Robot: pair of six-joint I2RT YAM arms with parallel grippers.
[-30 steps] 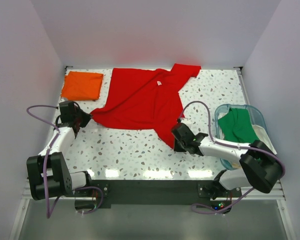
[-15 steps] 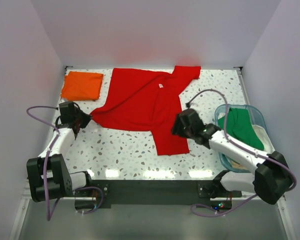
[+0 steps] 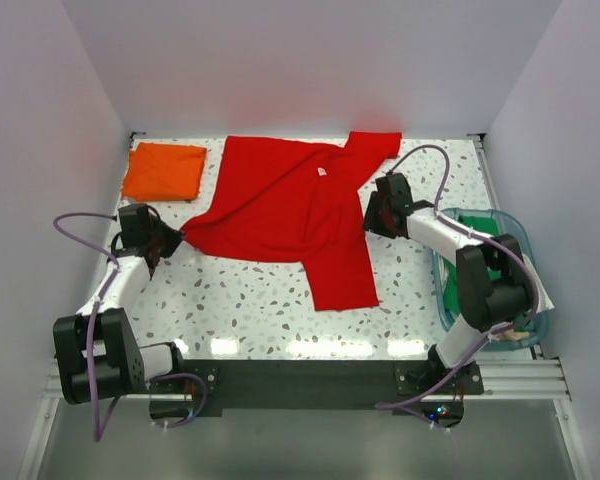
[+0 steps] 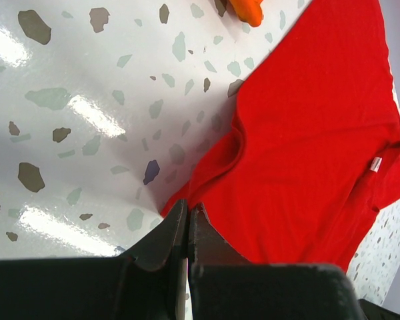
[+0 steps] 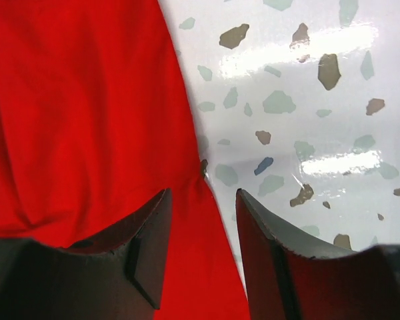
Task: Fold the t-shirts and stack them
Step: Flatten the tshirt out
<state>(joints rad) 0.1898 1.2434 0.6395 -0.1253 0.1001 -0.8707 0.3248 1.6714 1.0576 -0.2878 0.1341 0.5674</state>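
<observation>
While our left gripper (image 4: 188, 212) keeps its jaws pressed together on a corner of the red t-shirt (image 4: 307, 153), that corner is held up a little off the table (image 4: 73, 120). We judge this to be an anchor, so that the cloth can be drawn flat from the other side. Our right gripper (image 5: 203, 200) hangs over the shirt's opposite edge with its jaws spread apart and nothing between them. One finger is above red cloth and the other above bare speckled tabletop, so it straddles the hem, a placement we read as lining up to bite that edge. From above, the red shirt lies spread but skewed across the middle of the table. Its white neck label (image 3: 320, 172) faces up, one sleeve reaches toward the far edge, and a long flap points toward us, so we think it is not yet flat enough to fold. Farther out, the orange t-shirt (image 3: 164, 171) lies folded in the far left corner, just beside the red one, and we take it as the base of the stack. The green t-shirt (image 3: 512, 262) waits bunched in the tub (image 3: 441, 292) at the right, partly hidden by our right arm.
</observation>
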